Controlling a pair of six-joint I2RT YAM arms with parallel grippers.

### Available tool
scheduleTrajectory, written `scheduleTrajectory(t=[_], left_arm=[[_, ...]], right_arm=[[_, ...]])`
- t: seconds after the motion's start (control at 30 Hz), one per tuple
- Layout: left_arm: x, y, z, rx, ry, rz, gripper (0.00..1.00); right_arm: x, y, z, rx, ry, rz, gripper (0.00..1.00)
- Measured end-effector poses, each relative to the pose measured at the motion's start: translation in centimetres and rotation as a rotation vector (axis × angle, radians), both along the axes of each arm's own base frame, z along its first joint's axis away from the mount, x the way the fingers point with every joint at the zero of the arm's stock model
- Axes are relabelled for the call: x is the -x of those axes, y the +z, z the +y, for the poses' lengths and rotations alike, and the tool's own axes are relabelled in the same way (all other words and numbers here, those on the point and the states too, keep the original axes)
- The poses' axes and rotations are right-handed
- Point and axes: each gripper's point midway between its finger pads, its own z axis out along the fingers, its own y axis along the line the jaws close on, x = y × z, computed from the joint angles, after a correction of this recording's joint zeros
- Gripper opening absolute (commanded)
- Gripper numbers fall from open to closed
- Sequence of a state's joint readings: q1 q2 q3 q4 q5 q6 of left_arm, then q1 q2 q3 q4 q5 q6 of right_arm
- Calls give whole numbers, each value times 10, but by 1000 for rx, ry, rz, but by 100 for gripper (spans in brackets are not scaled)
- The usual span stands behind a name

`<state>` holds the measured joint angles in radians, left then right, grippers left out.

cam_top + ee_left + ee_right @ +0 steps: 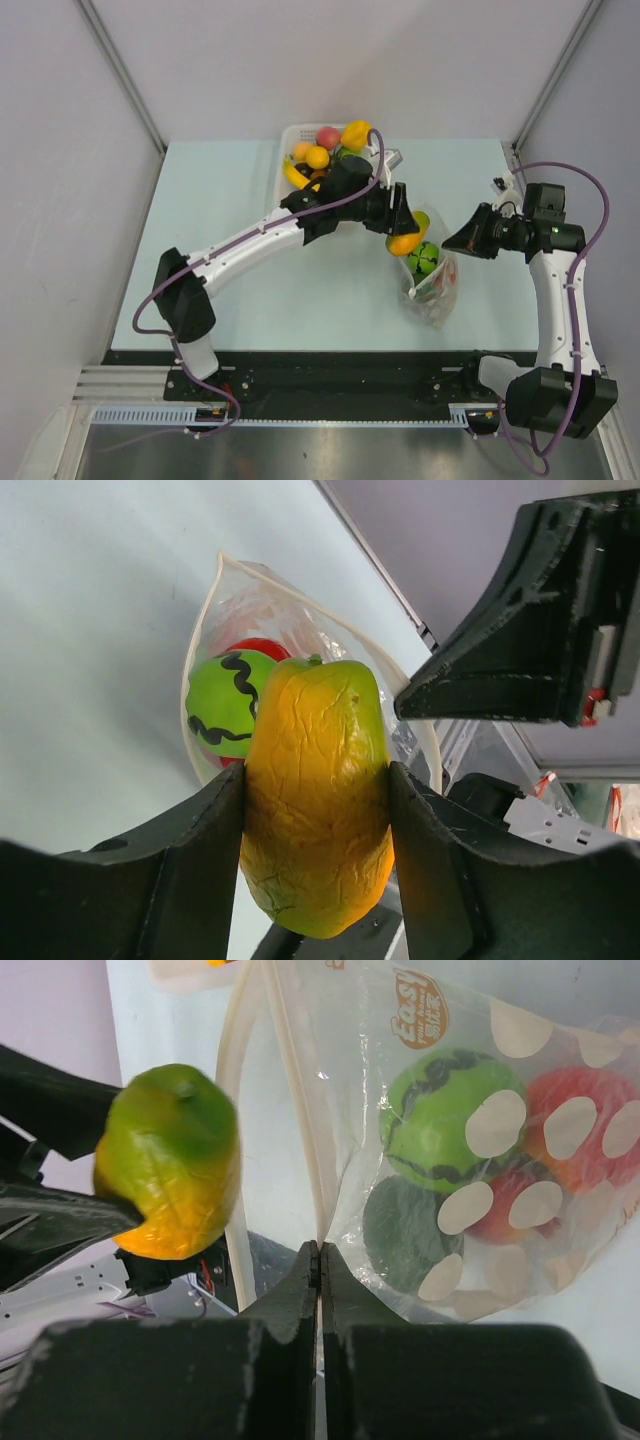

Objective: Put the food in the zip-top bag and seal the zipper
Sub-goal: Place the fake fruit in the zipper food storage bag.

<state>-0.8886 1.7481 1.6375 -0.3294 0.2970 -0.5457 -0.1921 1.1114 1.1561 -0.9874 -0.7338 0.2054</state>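
Yellow-green mango [316, 850] between the left hand's [316, 780] fingers [180, 870], in front of the open zip-top bag [285, 610], green striped melon [222, 705] inside.

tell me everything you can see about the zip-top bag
The zip-top bag is a crinkly see-through plastic pouch printed with white dots and an orange logo. Its mouth is open, the pale zipper strips apart. The right gripper is shut on the mouth edge, holding it up; the lower end seems to rest on the table, right of centre. Inside lie a green striped ball, red pieces and a dark green one. The left gripper holds a mango near the mouth.
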Motion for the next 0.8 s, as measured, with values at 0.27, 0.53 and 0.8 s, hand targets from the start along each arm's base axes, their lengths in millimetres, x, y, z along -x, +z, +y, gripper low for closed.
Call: scheduleTrajectory(t=[0.27,0.53,0.8], left_arm=[[2,-25,-14,-38,25,85,55],[-13,-20,-27,-31,88,84,100],[-49,-14,4,-74,154,-18,96]], right_arm=[[2,1,4,-19,15,-13,0],[2,3,4,-32,16,-16,0],[-1,4,-6,-38,-11,-27,0]])
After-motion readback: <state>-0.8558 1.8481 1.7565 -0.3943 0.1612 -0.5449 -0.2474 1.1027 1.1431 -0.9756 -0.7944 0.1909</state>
